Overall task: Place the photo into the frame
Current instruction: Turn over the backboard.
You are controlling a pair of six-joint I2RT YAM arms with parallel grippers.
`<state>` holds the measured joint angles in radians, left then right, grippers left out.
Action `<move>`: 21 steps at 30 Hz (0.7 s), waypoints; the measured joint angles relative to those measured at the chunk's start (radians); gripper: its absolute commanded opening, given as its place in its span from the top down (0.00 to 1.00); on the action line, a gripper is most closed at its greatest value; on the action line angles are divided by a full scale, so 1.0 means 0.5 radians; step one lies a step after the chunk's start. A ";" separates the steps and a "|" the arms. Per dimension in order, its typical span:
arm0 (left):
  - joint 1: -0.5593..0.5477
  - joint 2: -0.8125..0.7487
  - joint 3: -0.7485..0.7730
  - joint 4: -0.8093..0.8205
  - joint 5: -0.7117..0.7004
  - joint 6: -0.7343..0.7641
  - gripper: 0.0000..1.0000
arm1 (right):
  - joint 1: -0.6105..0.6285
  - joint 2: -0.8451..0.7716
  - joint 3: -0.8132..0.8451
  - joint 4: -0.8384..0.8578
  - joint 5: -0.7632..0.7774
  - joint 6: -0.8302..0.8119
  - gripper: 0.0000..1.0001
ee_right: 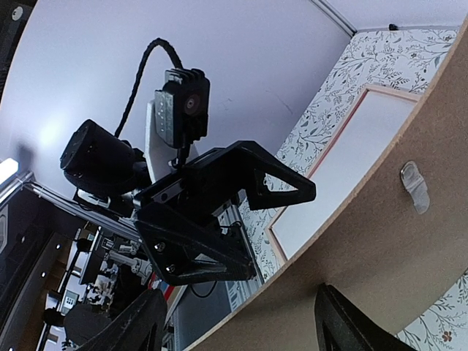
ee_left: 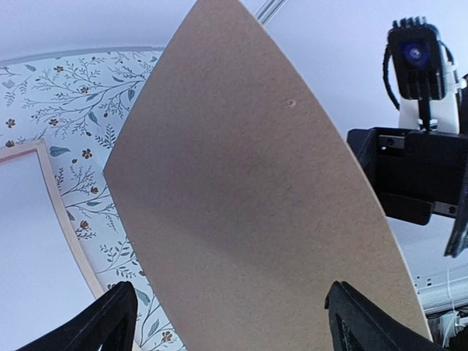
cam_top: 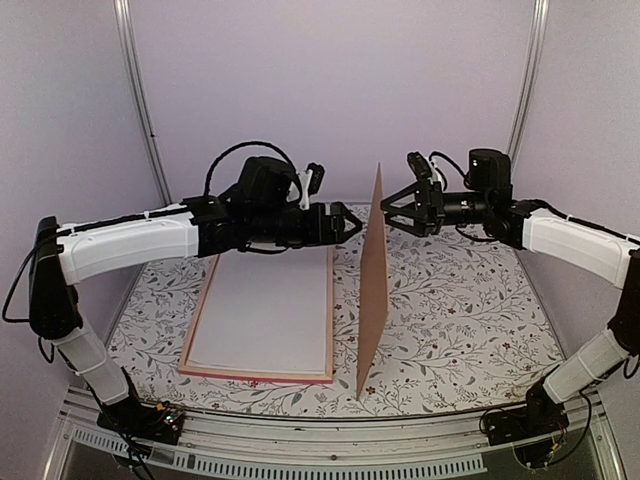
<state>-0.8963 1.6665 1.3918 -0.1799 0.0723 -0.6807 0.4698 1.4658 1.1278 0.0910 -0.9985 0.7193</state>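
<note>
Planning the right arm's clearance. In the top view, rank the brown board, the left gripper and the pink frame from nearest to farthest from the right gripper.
1. The brown board: upright, just left of the right gripper.
2. The left gripper: just past the board's other face.
3. The pink frame: flat on the table, farther left.

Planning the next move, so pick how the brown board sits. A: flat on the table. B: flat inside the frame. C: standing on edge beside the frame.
C: the board stands upright on its lower edge, right of the flat pink frame.
</note>
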 measured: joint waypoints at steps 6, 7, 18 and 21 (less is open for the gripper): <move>0.000 0.000 0.067 0.004 0.091 -0.002 0.05 | 0.016 0.060 0.024 0.000 -0.007 0.002 0.27; 0.000 0.000 0.073 0.006 0.104 -0.003 0.03 | 0.018 0.066 0.024 0.000 -0.008 0.005 0.27; 0.000 0.000 0.089 0.049 0.266 -0.055 0.00 | 0.046 0.126 0.050 0.032 -0.016 0.031 0.26; 0.000 0.000 0.092 0.058 0.285 -0.060 0.00 | 0.052 0.136 0.052 0.062 -0.021 0.050 0.25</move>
<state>-0.8963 1.6665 1.4376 -0.1509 0.2146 -0.7109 0.4957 1.5337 1.1538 0.1219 -1.0092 0.7444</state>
